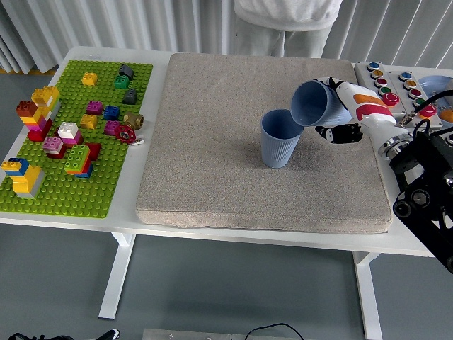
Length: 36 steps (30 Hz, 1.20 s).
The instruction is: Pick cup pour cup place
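Head view: right hand (345, 113), white with red patches and black fingers, comes in from the right edge and is closed around a ribbed pale-blue plastic cup (316, 104). That held cup is tipped steeply, mouth facing left and down, its rim just over the rim of a second ribbed pale-blue plastic cup (280, 139); cannot tell whether the rims touch. Second cup stands upright on a grey fabric mat (212, 149), right of the mat's centre. The mat covers the middle of the white table (92, 216).

Left side of the table: a green studded baseplate (64, 188) with scattered coloured toy bricks (67, 138) in yellow, red, pink, blue and green, some stacked.

Far right corner, beyond the hand: a white panel with coloured round buttons (388, 81).

Black arm segments and joints (425, 191) fill the right edge below the hand.

A person in a white top (283, 18) stands at the far side, only the torso in view, hands not seen.

Left arm is out of view.
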Tool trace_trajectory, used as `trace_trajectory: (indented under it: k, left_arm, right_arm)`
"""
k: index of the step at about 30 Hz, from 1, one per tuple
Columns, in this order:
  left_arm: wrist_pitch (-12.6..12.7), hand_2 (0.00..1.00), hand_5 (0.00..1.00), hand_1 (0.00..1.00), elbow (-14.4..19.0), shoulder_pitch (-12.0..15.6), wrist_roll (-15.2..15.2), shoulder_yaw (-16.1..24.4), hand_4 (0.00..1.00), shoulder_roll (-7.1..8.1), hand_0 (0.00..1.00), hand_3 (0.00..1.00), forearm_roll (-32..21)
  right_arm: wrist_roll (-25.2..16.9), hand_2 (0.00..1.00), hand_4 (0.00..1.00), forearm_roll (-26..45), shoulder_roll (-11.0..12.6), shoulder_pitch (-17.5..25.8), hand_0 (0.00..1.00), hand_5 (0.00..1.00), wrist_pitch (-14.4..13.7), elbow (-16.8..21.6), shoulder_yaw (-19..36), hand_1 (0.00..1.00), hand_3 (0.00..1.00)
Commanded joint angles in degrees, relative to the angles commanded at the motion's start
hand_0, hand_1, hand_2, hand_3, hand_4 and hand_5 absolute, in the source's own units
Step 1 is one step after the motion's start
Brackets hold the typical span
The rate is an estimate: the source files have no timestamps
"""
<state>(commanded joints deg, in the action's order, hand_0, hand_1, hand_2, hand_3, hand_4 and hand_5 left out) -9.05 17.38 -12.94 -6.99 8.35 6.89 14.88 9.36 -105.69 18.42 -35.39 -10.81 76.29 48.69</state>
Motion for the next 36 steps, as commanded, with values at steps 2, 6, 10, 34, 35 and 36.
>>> trace_trajectory:
  k: [2, 6, 10, 34, 35, 36]
  left_arm:
    - [0.0, 0.835, 0.998, 0.821, 0.0, -0.1, 0.0, 0.0, 0.498, 0.01, 0.782, 0.763, 0.0]
    - [0.0, 0.835, 0.998, 0.821, 0.0, -0.1, 0.0, 0.0, 0.498, 0.02, 0.782, 0.763, 0.0]
    - [0.0, 0.835, 0.998, 0.821, 0.0, -0.1, 0.1, -0.1, 0.498, 0.03, 0.782, 0.763, -0.1]
    - [0.0, 0.835, 0.998, 0.821, 0.0, -0.1, 0.0, 0.0, 0.498, 0.08, 0.782, 0.763, -0.1]
    - [0.0, 0.835, 0.998, 0.821, 0.0, -0.1, 0.0, 0.0, 0.498, 0.08, 0.782, 0.763, -0.1]
    - [0.0, 0.835, 0.998, 0.821, 0.0, -0.1, 0.0, 0.0, 0.498, 0.08, 0.782, 0.763, 0.0]
  right_arm:
    - [0.1, 0.656, 0.728, -0.3, 0.0, -0.1, 0.815, 0.139, 0.0, 0.1, 0.0, 0.732, 0.737]
    - [0.3, 0.656, 0.728, -1.1, 0.0, -0.1, 0.815, 0.139, 0.0, 0.3, -0.1, 0.732, 0.737]
    - [0.7, 0.656, 0.728, -2.2, -0.2, -0.3, 0.815, 0.14, 0.0, 0.7, -0.2, 0.733, 0.736]
    - [1.6, 0.654, 0.727, -6.5, -0.3, -0.9, 0.817, 0.141, 0.1, 1.5, -0.8, 0.732, 0.735]
    - [1.7, 0.654, 0.727, -6.8, -0.3, -0.9, 0.817, 0.141, 0.0, 1.5, -0.9, 0.732, 0.735]
    - [1.7, 0.654, 0.727, -7.0, -0.4, -0.9, 0.817, 0.141, 0.0, 1.5, -1.0, 0.732, 0.735]
